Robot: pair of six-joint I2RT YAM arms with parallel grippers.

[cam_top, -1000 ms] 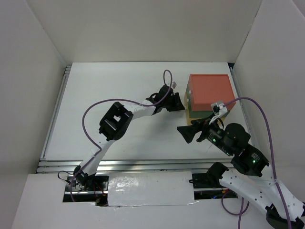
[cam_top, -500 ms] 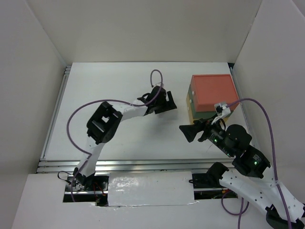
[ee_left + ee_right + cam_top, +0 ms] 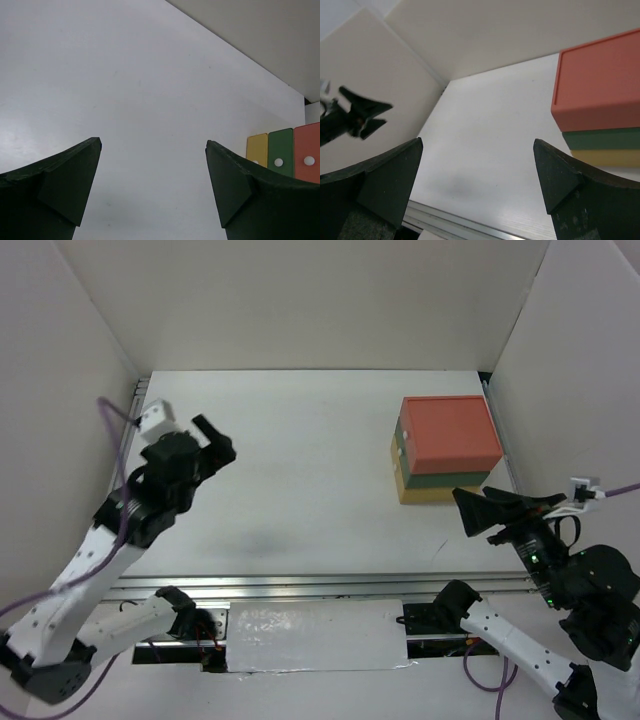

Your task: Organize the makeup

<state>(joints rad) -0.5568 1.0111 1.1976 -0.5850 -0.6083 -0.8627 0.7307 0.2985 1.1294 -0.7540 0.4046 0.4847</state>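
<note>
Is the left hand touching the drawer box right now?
Apart. The top external view shows the left hand at the far left and the drawer box at the right, with bare table between them.

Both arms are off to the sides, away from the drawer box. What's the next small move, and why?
Probably just park both arms. No makeup shows outside the drawer box, its three fronts look level and shut, and the left gripper and right gripper stand open, holding nothing.
</note>
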